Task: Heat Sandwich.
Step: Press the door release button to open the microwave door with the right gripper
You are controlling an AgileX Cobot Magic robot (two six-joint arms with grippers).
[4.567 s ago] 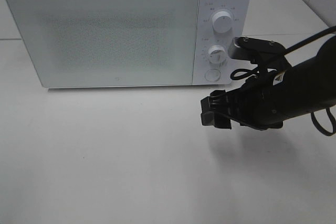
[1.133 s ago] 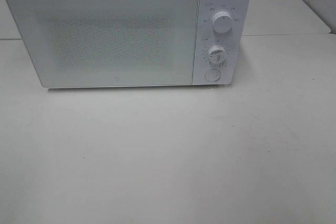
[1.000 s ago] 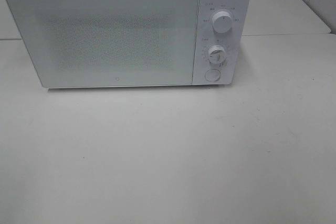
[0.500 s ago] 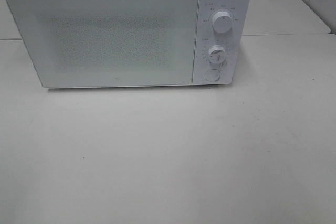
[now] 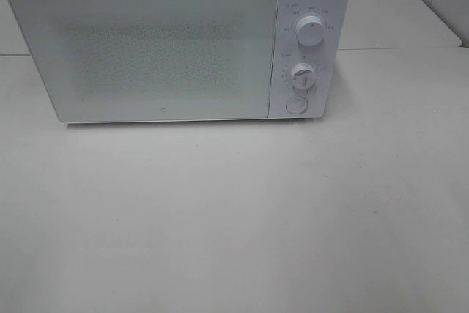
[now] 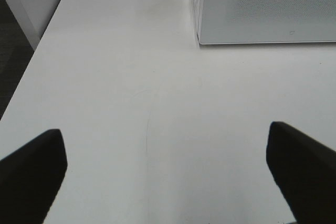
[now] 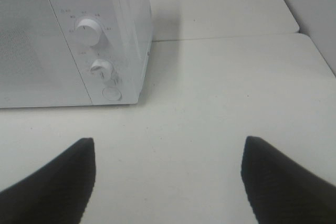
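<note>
Microwave (image 5: 161, 49) closed on table (image 5: 234, 218); left hand (image 6: 163, 132) and right hand (image 7: 169, 141) both open, empty.

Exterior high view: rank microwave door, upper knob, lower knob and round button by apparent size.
1. microwave door, by far the largest.
2. upper knob and lower knob: nearly alike, so not ranked against each other.
3. round button, slightly smaller.

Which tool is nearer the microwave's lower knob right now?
Right. The right tool faces the lower knob from the panel side; the left tool is off the microwave's opposite, door-side corner.
</note>
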